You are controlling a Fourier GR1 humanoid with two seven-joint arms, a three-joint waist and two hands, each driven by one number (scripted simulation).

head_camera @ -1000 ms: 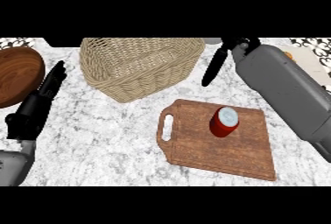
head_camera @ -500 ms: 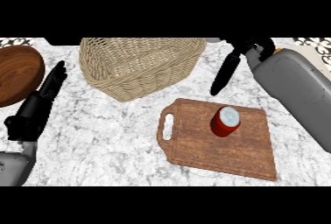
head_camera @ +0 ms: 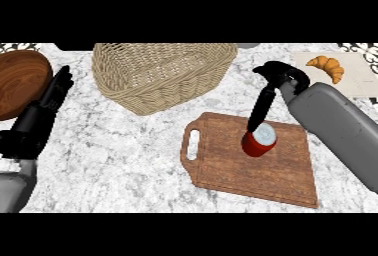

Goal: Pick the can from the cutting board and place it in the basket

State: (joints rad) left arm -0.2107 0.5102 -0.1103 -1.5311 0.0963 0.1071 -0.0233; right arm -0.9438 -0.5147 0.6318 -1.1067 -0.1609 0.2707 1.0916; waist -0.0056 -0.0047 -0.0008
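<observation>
Counter (head_camera: 125, 160): grey-veined marble, smooth. Board (head_camera: 251, 172): brown wood, grained, matt. Basket (head_camera: 159, 72): woven wicker, rough. Can (head_camera: 259, 140): red sides, shiny metal top. My hands: matt black.

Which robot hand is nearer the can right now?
The right robot hand. Its straight fingers point down over the can on the cutting board, their tips at its top rim. The left robot hand rests open far off at the counter's left side.
</observation>
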